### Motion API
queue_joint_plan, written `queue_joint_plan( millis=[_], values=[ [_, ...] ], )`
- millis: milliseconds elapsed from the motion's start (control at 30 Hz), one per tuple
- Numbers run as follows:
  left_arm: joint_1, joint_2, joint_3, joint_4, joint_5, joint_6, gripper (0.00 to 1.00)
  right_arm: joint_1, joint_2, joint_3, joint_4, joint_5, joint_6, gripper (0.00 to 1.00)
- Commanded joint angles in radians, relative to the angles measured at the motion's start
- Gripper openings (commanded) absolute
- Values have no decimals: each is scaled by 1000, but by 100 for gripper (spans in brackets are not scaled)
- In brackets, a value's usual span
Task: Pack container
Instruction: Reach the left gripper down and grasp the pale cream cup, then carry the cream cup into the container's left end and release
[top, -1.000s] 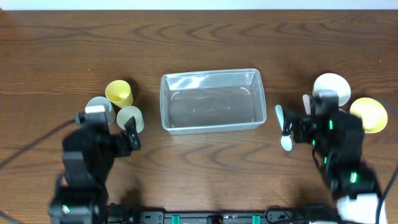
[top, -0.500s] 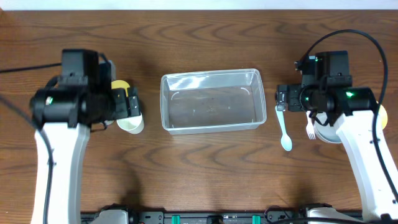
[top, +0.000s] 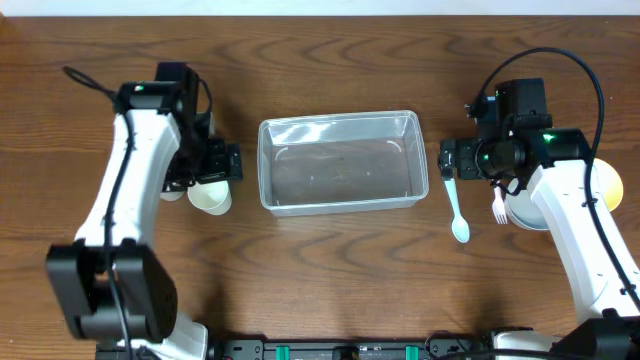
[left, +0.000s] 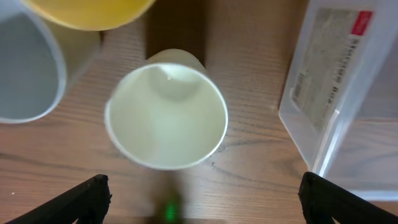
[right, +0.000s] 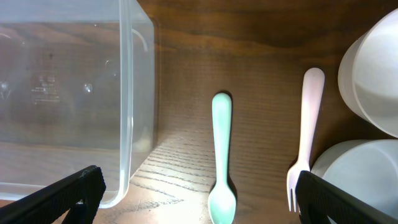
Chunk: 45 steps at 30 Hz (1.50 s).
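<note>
Clear thin plastic — the container (top: 340, 163), empty at the centre of the table (top: 320, 60), probably light, slick and flexible, best pinched at a short wall's rim — left gripper (left: 202, 198) gaping over a pale cup (left: 166, 118), right gripper (right: 208, 199) gaping over a mint spoon (right: 222, 155).

On my left the wooden table (left: 249, 56) carries three cups close together; a cream cup (left: 165, 118) stands mouth up, a yellow cup (left: 87, 7) just behind it, a grey-white cup (left: 25, 68) beside them. On my right I see a mint spoon (right: 222, 155) and a pink fork (right: 306, 130) lying parallel and apart, bowl end and tines towards me; the fork lies just beside two white bowls (right: 373, 81); a yellow bowl (top: 612, 185) sits at their far side.
</note>
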<state>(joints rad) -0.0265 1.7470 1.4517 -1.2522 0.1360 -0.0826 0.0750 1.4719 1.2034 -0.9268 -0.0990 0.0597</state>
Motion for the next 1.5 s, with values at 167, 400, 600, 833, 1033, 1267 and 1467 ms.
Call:
queue_joint_plan(
  millis=[167,400,600,833,1033,1267,1467],
  values=[
    [-31,124,-13,32,11,-10,92,-10,0,21,-10,-10,-8,99],
    [-31,198,-42,65,10,-9,78,-10,0,21,-13,-10,-8,99],
    [-31,209,-42,68,10,-9,52,-10,0,21,-16,-10,-9,99],
    [-31,209,-42,61,10,-9,13,-10,0,21,-17,-10,-9,99],
    [-31,206,-39,45,10,-10,6,-10,0,21,-16,-10,-8,99],
    [-36,113,24,-60,3,-58,6,-10,0,21,-16,-10,-9,99],
    [-109,-103,135,-98,3,-58,6,-10,0,21,-8,-10,-9,99]
  ],
)
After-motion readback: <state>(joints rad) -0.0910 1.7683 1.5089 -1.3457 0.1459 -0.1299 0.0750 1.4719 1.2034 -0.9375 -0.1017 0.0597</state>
